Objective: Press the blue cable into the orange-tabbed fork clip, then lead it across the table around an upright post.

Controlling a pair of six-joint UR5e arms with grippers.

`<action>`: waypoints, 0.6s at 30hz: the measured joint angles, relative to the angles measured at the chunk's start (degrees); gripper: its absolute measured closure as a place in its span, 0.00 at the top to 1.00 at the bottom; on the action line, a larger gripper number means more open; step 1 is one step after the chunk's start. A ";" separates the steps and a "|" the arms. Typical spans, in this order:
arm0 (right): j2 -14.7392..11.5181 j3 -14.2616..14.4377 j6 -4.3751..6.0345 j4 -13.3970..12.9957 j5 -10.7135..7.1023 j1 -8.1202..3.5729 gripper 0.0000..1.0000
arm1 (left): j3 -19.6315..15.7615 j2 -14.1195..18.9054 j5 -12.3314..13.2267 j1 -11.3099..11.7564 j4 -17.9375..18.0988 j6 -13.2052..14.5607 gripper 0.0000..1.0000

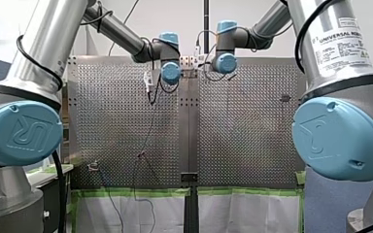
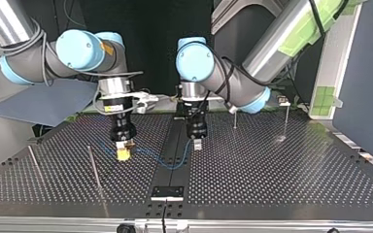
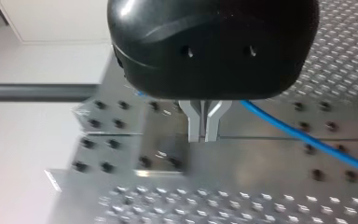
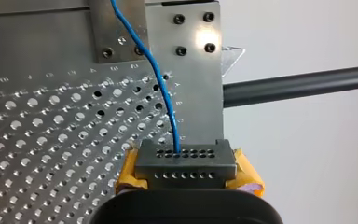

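Nearest in the top view, on the perforated bench, 2 thin posts stand upright toward that view's left, and nothing is led around either. Just beyond them the blue cable lies slack on the bench in a loose curve between the 2 hands. My right hand, low over the bench at that view's left, is clenched on a small grey block. The right wrist view shows its yellow pads on both sides of the block and the cable entering the block's top row of holes. My left hand hangs just above the bench near the middle seam. In the left wrist view its metal fingers are nearly shut with a narrow gap between the tips, and the cable runs in to them, held in their grip as far as that view shows. Farther back, 2 far posts stand at the top view's right, apart from the cable. I cannot pick out the orange-tabbed fork clip with any certainty, and the cable shows no sign of sitting in one. I judge the task to be at its start: both the pressing into the clip and the leading around a post are left.
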 joint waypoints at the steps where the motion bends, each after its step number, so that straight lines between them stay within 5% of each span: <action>1: -0.05 0.00 0.00 0.05 0.00 -0.02 0.00 | 0.44 0.18 0.00 -0.11 -0.36 0.02 0.00; 8: -0.22 -0.07 0.05 1.47 0.04 -0.20 0.00 | 4.63 0.61 -0.12 -1.20 -3.35 0.46 0.00; 18: -1.58 -0.74 0.37 5.15 -0.06 -2.04 0.00 | 9.12 0.63 -0.20 -2.52 -4.82 2.63 0.00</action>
